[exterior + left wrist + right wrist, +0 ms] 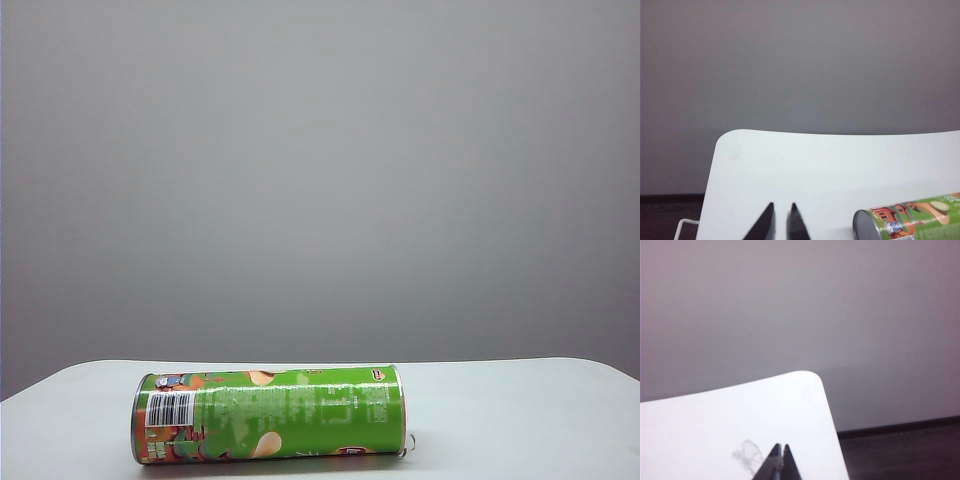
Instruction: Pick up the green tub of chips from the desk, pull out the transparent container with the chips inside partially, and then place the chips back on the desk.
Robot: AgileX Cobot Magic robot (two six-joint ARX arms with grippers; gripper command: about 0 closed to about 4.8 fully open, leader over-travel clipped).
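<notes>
Lying beside left end effector [781, 215]: green tub of chips [910, 220]

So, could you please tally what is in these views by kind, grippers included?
Green tub of chips: 1, lying on its side on the desk
Desks: 1
Grippers: 2, left gripper and right gripper, the left slightly open and the right shut, holding nothing
Total: 4
</notes>
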